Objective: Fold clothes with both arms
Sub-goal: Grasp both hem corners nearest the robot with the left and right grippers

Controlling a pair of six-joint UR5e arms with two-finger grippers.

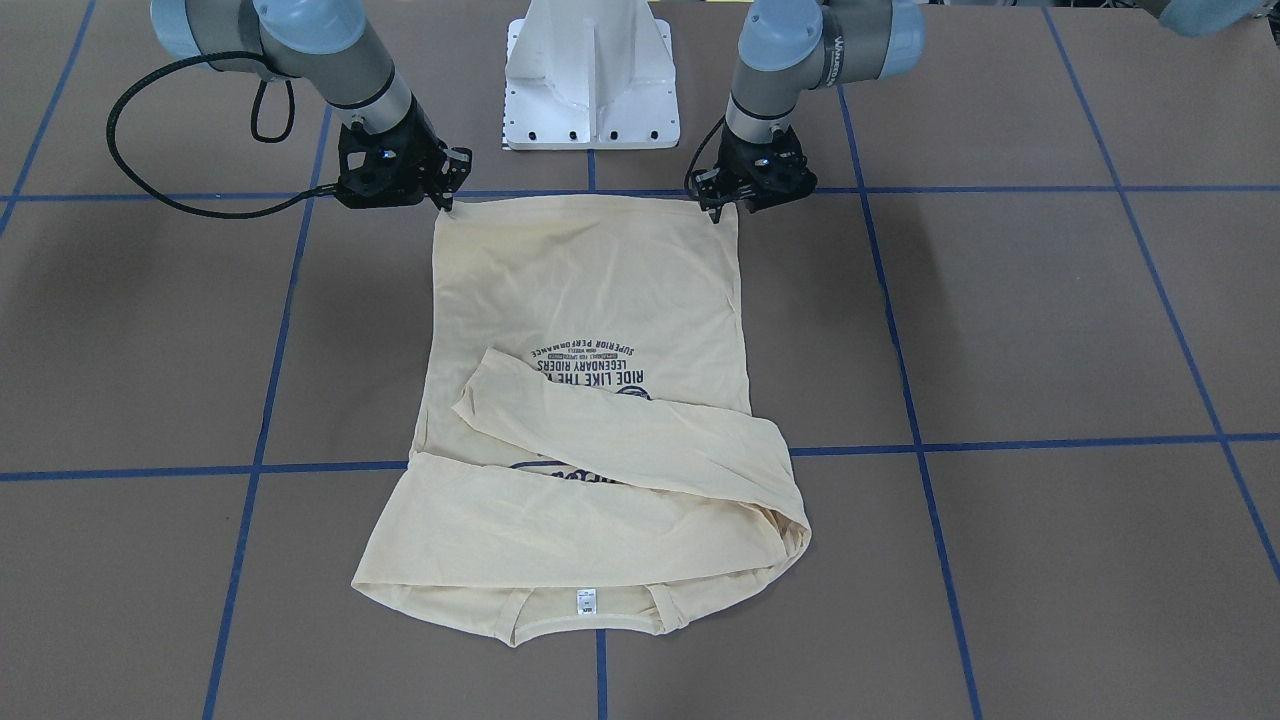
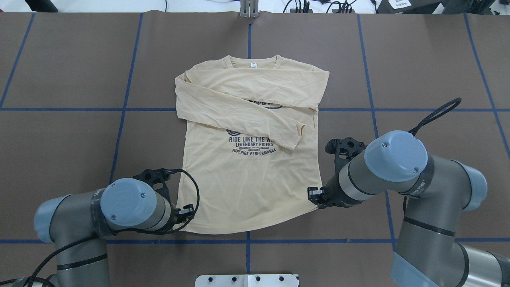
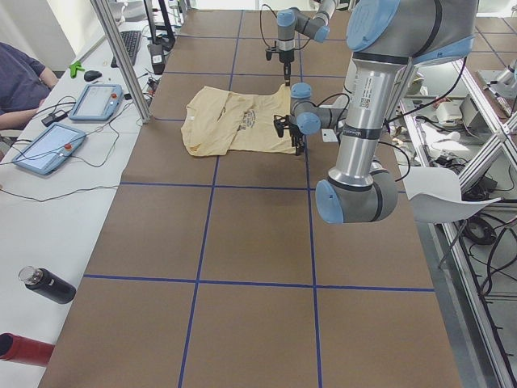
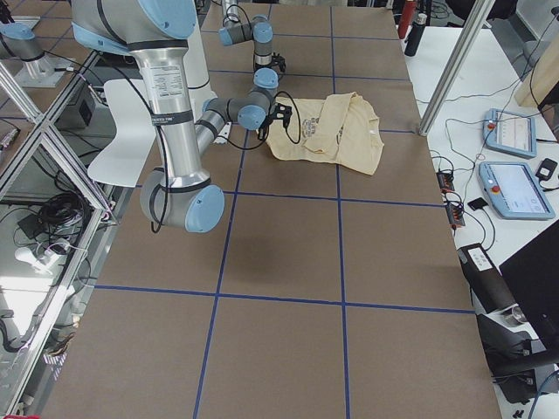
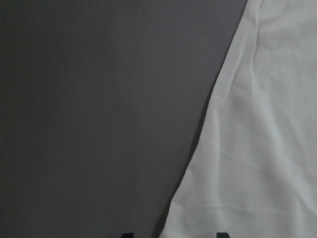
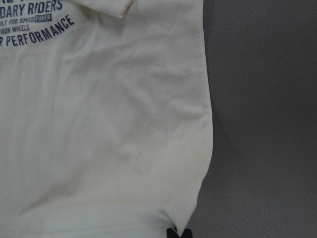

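While my right gripper (image 2: 314, 195) pinches one hem corner of the long-sleeved T-shirt (image 2: 247, 179) at the centre of the tabletop (image 2: 79, 139), my left gripper (image 2: 187, 210) straddles the other corner, jaws apart. Next, I judge, it must close, then both carry the hem toward the collar.

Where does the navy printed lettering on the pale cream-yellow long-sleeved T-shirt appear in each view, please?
Front-facing: navy printed lettering, centre, upside down.
Overhead: centre, upright.
Exterior left: upper middle, tiny.
Exterior right: upper middle, tiny.
Left wrist: not in it.
Right wrist: top left corner.
Shared landmark: cream sleeve folded across the lettering.
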